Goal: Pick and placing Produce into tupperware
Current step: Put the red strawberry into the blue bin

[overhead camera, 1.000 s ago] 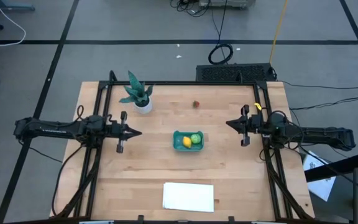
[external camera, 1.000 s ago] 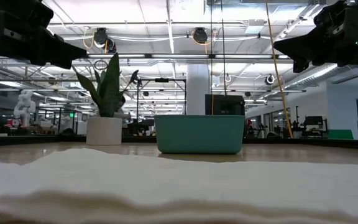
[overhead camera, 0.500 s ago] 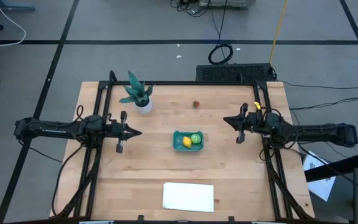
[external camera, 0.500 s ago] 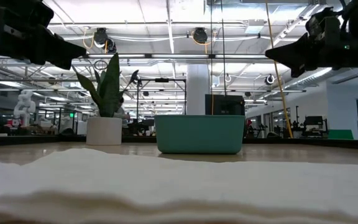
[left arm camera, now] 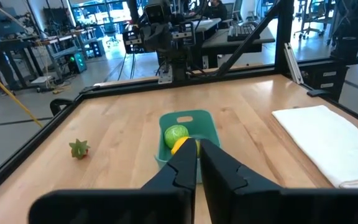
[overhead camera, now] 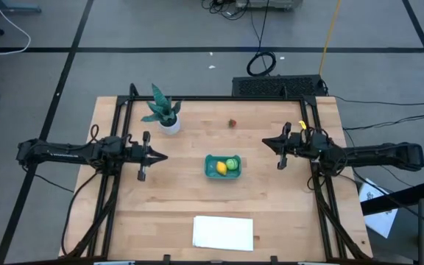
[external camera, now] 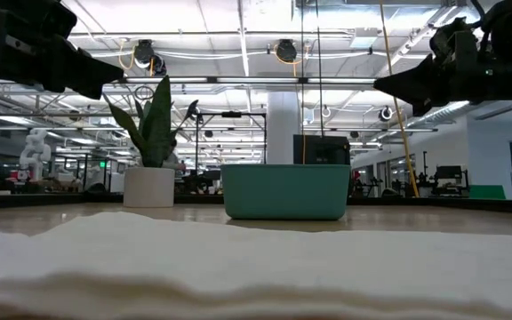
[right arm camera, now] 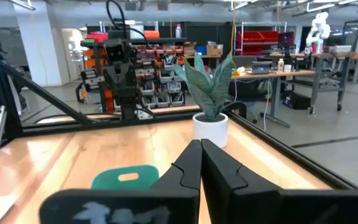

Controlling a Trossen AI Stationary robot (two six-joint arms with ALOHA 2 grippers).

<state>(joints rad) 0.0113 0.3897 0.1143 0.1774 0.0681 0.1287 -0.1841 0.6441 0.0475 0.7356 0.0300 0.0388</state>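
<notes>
The teal tupperware (overhead camera: 222,165) stands mid-table with a yellow lemon-like piece (overhead camera: 220,168) and a light green ball (overhead camera: 231,163) inside; both also show in the left wrist view, the ball (left arm camera: 177,132) behind the lemon (left arm camera: 182,145). A tiny dark red piece (overhead camera: 232,123) lies on the bare wood toward the far edge. My left gripper (overhead camera: 164,156) hovers left of the tupperware, shut, pointing at it. My right gripper (overhead camera: 265,143) hovers to the right, shut, well above the table (external camera: 380,84). Neither holds anything.
A potted green plant (overhead camera: 164,114) stands at the far left, behind my left gripper. A flat white sheet (overhead camera: 223,232) lies at the near edge. A black frame (overhead camera: 124,103) borders the table's far and side edges. Bare wood lies between the tupperware and each gripper.
My right gripper has reached a little toward the tupperware and tipped, its tip lower and farther left in the low view. Its fingers stay shut. The produce and the tupperware have not moved.
</notes>
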